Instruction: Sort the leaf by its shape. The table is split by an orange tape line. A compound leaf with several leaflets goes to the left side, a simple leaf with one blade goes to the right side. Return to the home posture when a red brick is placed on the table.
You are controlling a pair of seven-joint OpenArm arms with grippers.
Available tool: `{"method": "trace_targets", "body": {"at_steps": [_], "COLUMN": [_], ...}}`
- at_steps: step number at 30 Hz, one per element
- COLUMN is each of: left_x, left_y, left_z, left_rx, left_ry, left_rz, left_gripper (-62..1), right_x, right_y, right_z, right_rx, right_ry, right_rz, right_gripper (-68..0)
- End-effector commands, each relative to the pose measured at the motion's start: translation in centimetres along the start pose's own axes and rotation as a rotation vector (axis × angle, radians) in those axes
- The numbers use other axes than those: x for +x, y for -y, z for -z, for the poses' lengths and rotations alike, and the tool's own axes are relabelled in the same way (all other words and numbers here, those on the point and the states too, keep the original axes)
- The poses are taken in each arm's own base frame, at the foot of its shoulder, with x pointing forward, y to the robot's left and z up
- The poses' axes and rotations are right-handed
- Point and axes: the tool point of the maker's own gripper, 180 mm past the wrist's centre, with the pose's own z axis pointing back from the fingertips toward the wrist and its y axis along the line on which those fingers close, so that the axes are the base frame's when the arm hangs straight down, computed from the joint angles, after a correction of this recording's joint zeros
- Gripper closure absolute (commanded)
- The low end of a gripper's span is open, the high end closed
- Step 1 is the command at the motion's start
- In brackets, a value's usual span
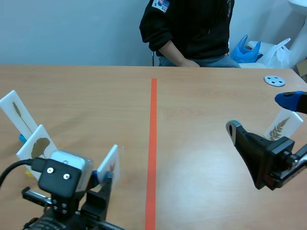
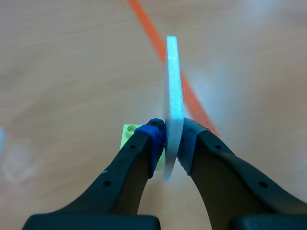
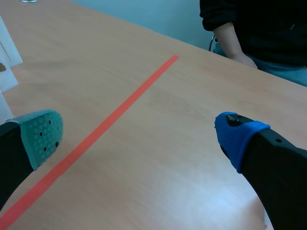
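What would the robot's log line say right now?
left pincer: shut on leaf card | right pincer: open, empty | leaf card: left of orange tape

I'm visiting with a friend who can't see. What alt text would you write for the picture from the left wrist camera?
The left tool grips a thin white card, seen edge-on and standing upright between its two black fingers. A small light-green block lies on the table by the fingertips, and an orange tape line runs away across the wooden table.
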Motion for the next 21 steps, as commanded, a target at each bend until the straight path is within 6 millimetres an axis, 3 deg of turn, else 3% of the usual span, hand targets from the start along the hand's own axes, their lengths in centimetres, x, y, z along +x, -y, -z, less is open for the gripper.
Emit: {"method": "trace_targets", "body": {"at_steps": [1,12,21], "left_x": [0.1,0.9,-1.3], "left_y": [-0.7,-7.6,-11.2], "left_z": [-0.3,-0.8,-0.2], "left_rx": [0.031,0.224,0.321], "left_ry": [0.012,0.083,0.074], "left_rz": [-0.035,-0.118,-0.158], "left_gripper": [-8.5,-8.5,-8.5], "right_x": [0.9,1.2,1.2], "right_y": [0.4,0.6,0.6], "right_z": [0.3,0.4,0.4], "right_rx": [-0.005,-0.006,-0.007], "right_ry": [0.035,0.043,0.044], "right_rz": [-0.007,-0.011,-0.012], "right_gripper": [-67.9,-67.9,-67.9]}}
